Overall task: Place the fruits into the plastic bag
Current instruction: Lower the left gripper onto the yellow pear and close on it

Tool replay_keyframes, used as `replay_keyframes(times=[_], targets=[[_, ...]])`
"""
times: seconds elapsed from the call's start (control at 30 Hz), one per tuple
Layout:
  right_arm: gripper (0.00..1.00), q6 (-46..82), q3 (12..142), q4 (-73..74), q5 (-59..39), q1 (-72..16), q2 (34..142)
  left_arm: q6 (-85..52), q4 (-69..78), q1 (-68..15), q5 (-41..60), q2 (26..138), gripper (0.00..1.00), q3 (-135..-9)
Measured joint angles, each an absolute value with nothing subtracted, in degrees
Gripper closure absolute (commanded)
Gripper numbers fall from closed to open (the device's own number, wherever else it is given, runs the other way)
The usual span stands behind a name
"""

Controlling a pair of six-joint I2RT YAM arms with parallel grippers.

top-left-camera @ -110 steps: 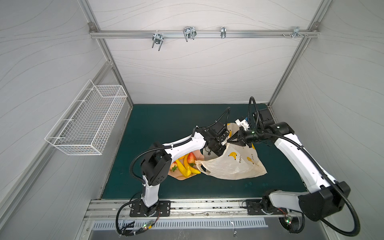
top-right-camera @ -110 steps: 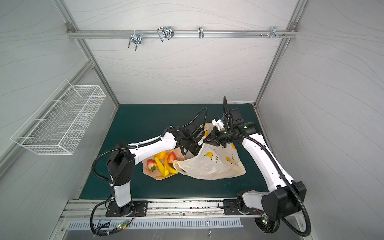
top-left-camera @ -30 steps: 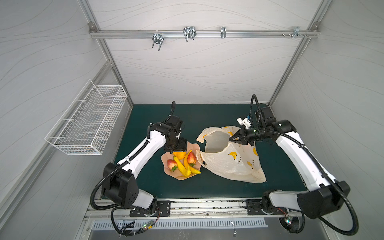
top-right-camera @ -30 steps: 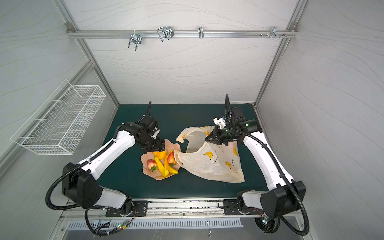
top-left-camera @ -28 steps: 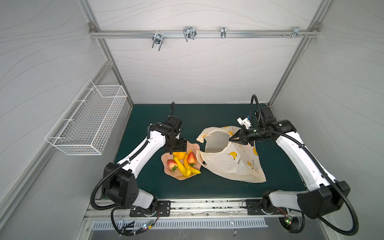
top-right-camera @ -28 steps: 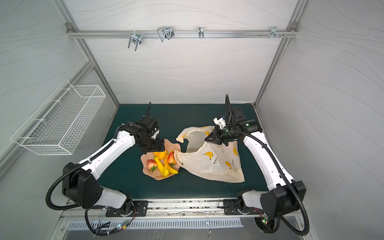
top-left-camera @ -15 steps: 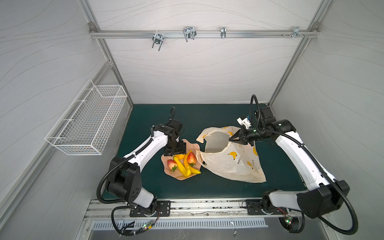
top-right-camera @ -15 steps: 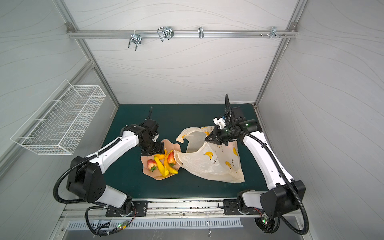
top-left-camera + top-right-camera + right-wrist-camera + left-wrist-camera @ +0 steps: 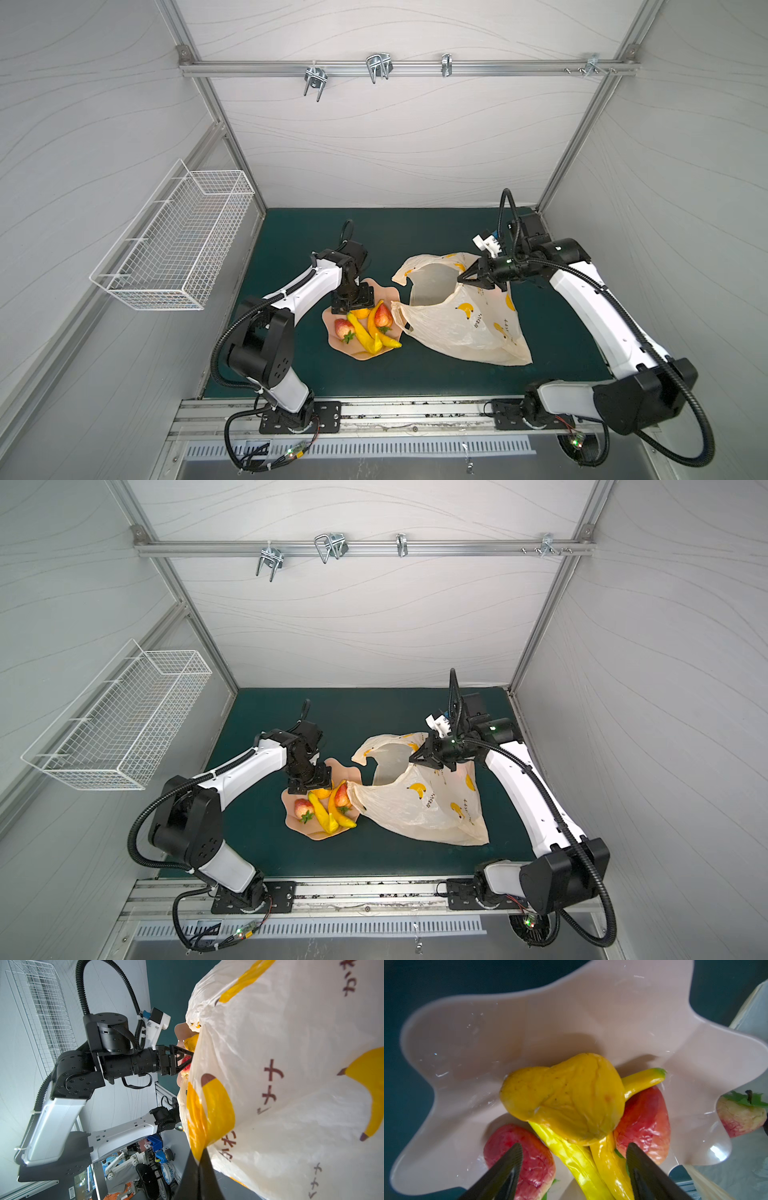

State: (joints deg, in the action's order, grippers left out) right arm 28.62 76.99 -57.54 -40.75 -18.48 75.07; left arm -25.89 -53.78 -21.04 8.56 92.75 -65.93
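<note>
Fruits (image 9: 365,328) heaped on the pink plate (image 9: 388,291), mid desk (image 9: 311,232), just left of the plastic bag (image 9: 457,324). Left fingers (image 9: 506,1169) spread wide, holding nothing, poised over the wrinkled orange fruit (image 9: 571,1097) atop the bananas (image 9: 571,1159). Right fingers (image 9: 191,1178) pinched shut on the bag's rim, propping its mouth open. We judge the fruit light, soft, squashy: grip across its plump middle, gently.

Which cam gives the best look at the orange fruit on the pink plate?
Left wrist: the orange fruit fills the centre, just ahead of the open left gripper. In both top views the gripper hides most of it. Right wrist shows only a sliver past the bag.
</note>
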Motion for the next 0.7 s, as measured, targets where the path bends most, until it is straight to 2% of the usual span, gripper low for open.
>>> replay_keyframes(times=[0.7], targets=[[1.0,28.4,77.7,-57.7,-41.0,-18.2,75.3,-26.1,-49.8,-21.0,5.8,98.1,0.23,-66.1]])
